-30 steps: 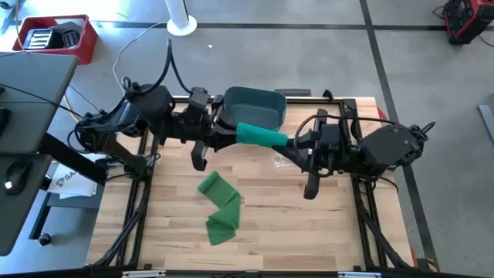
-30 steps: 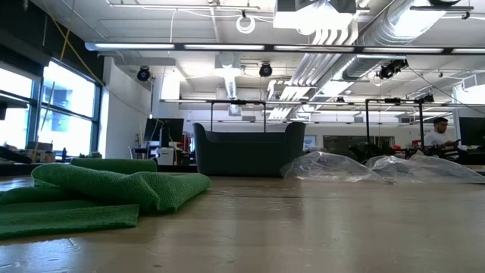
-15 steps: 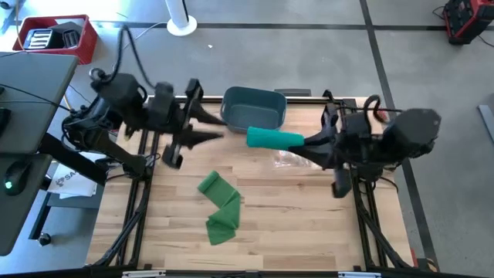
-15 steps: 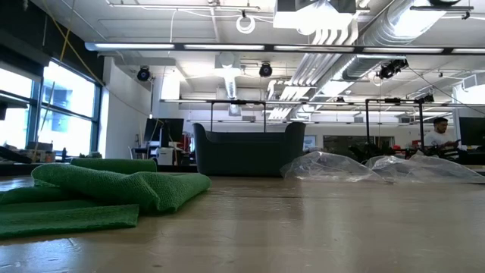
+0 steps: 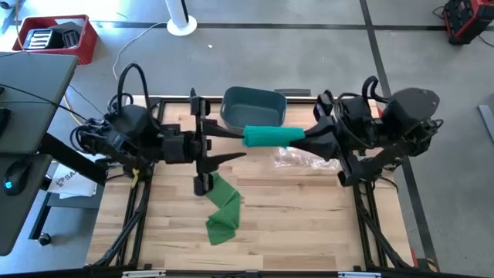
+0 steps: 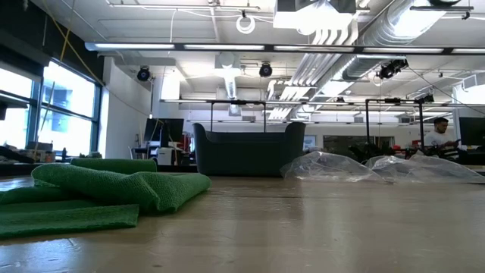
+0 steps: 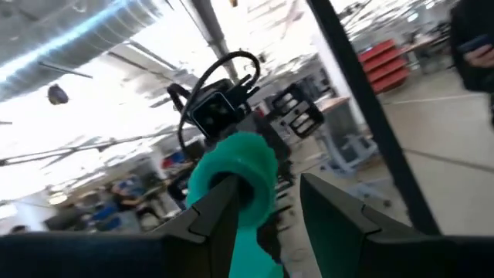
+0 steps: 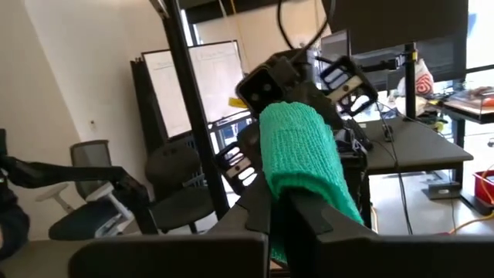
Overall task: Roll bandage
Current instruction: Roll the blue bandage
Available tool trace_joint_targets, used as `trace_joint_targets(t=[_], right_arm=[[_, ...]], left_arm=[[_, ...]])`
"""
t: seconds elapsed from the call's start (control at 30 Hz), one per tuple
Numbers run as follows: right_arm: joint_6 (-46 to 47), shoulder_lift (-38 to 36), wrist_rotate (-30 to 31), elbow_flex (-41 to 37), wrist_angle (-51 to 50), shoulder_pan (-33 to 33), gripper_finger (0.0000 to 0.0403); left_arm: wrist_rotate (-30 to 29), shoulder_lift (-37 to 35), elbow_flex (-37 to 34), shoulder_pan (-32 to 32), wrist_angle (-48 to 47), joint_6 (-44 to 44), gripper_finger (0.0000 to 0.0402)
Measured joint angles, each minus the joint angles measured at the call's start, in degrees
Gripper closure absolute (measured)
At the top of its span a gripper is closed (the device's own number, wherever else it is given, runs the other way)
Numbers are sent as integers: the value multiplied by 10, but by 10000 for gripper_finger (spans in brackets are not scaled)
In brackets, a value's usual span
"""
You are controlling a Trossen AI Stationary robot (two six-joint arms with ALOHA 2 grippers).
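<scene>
The light wooden slatted table (image 5: 309, 224) carries everything, and the dark teal plastic bin (image 5: 253, 106) at its far edge serves as the landmark. The left arm reaches in from the bin's left, its left gripper (image 5: 231, 145) just in front of the bin with its jaws partly open, closed on nothing. The right arm comes from the bin's right; its right gripper (image 5: 303, 140) is clamped on one end of the rolled green bandage (image 5: 272, 137), a fuzzy cylinder held level above the table, just in front of the bin's front wall (the roll's free end points toward the left gripper, and in the left wrist view it sits beside one dark finger (image 7: 224, 208)). The loose green folded bandage strip (image 5: 220, 205) lies flat on the boards well in front of the bin, to its left. A crumpled clear plastic wrapper (image 5: 301, 160) lies in front of the bin to its right, under the right gripper.
</scene>
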Motion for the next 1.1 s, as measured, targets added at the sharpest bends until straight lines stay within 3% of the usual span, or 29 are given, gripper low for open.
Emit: trace_joint_targets(t=[0.13,0.67,1.1], right_arm=[[-1,0,0,0,0,0,400],[18,1,0,-7,-1,-26,400],[18,4,10,-28,-4,-24,392]], left_arm=[[-50,0,0,-9,6,-7,266],[-21,19,0,0,12,-63,267],[-60,19,0,23,-5,-145,295]])
